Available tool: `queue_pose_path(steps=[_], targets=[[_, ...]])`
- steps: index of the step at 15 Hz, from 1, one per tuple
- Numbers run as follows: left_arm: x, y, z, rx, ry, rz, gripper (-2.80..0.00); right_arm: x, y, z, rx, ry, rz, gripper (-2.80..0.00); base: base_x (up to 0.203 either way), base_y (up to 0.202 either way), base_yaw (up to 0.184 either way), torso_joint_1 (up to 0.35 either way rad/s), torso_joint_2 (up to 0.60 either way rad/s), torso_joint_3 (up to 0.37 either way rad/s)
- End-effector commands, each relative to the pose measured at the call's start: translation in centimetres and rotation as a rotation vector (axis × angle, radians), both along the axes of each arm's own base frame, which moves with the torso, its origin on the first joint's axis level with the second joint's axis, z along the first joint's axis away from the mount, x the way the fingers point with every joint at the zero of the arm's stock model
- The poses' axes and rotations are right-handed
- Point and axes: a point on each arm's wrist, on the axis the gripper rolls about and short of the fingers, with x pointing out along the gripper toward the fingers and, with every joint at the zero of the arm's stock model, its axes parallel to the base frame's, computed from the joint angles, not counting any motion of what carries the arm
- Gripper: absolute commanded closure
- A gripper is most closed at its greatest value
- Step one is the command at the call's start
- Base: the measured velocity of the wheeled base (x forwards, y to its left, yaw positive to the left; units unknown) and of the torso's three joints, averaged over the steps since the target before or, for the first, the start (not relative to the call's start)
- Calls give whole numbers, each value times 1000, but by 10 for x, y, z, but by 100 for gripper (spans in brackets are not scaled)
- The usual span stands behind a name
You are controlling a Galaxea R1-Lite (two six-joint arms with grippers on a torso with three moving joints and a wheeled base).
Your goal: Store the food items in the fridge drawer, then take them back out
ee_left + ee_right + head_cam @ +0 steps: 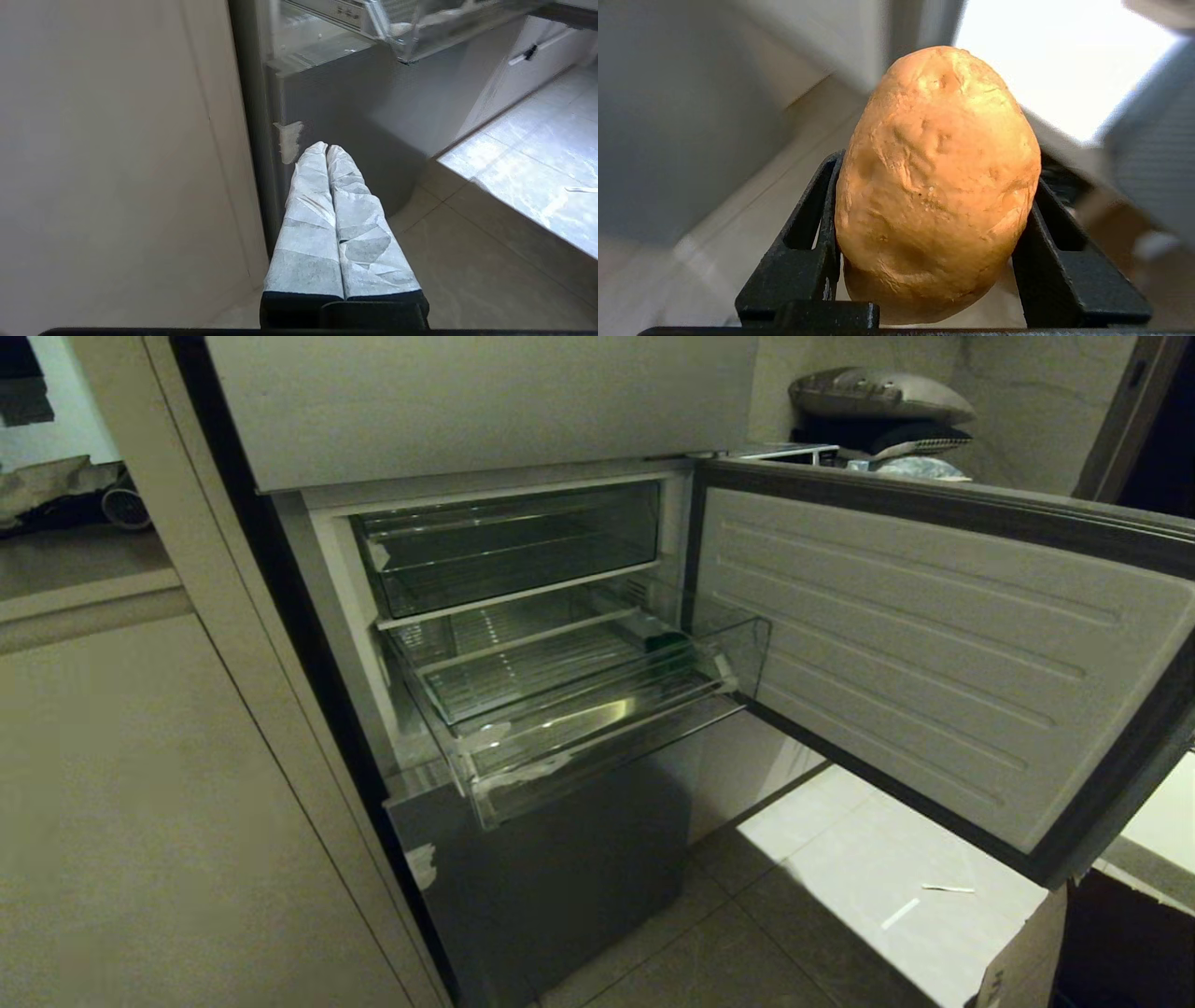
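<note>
The right gripper [931,224] held 1 potato [936,186] between its 2 jaws. The left gripper [327,151] hung closed and empty near the floor. The fridge drawer [597,747] stood open with 1 green item [667,642] at its rear right corner. The potato should be lowered over the bare ribbed floor, clear of the front lip.

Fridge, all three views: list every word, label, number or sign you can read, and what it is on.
No text can be read.
Marks on the cardboard box: cut off, unreadable.
Marks on the fridge strip: too small to read.
On the potato: nothing.
</note>
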Motion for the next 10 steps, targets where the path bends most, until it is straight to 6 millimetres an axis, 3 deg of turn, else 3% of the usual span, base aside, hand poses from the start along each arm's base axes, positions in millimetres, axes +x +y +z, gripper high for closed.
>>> queue_pose_path(steps=[1, 5, 8, 10], targets=[[0, 0, 0, 0, 2, 0, 0, 24, -18, 11, -9, 33, -186, 0, 0, 0, 0, 0, 0, 0], [0, 0, 0, 0, 2, 0, 0, 60, -85, 14, -20, -42, -548, 0, 0, 0, 0, 0, 0, 0], [0, 0, 0, 0, 2, 0, 0, 51, -110, 8, 27, -62, -600, 0, 0, 0, 0, 0, 0, 0], [0, 0, 0, 0, 2, 0, 0, 48, -138, -1, 80, -52, -638, 0, 0, 0, 0, 0, 0, 0]])
